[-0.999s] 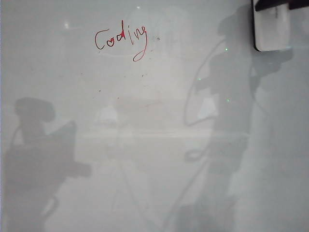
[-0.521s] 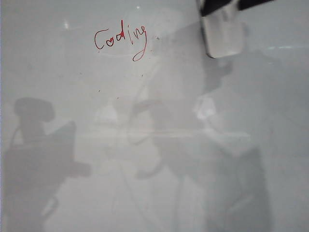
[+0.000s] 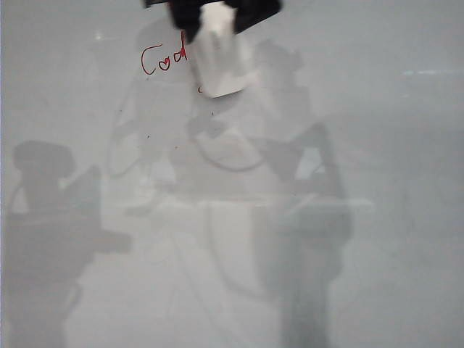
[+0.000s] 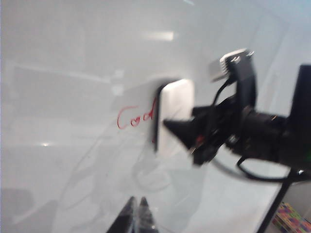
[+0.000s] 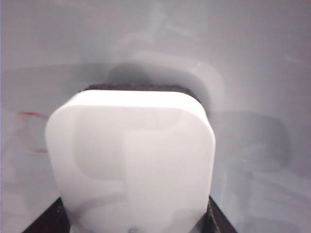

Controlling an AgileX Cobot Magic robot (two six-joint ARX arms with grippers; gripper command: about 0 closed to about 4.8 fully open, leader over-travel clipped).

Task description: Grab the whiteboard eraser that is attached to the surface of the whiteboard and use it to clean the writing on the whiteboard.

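- The right gripper (image 3: 216,11) holds the whiteboard eraser (image 3: 221,61) clamped between its two dark fingers, jaws set about as wide as the eraser's body; the right wrist view shows the white block (image 5: 131,165) filling the space between the finger tips, its dark felt edge at the end away from the gripper.
- The writing (image 3: 164,59) lies partly under the eraser: only the red letters "Cod" show, just beside the eraser's edge and on the side toward the left arm. The rest of the word is hidden behind the block, so whether it is wiped or merely covered cannot be told.
- The eraser's long axis runs outward from the gripper, roughly across the line of the word, so a stroke sideways toward the visible letters would seem to sweep them with the long felt edge.
- The left wrist view shows the same relation: red letters (image 4: 135,118) just beside the eraser (image 4: 175,114), on the far side from the right arm's wrist.
- The left gripper (image 4: 137,218) hangs well apart from the eraser, its finger tips close together and holding nothing; the right arm is clearly the nearer one.
- The whiteboard (image 3: 406,217) is glossy, pale grey, carrying reflections and faint specks, with bare board around the eraser on every side but that of the red letters.
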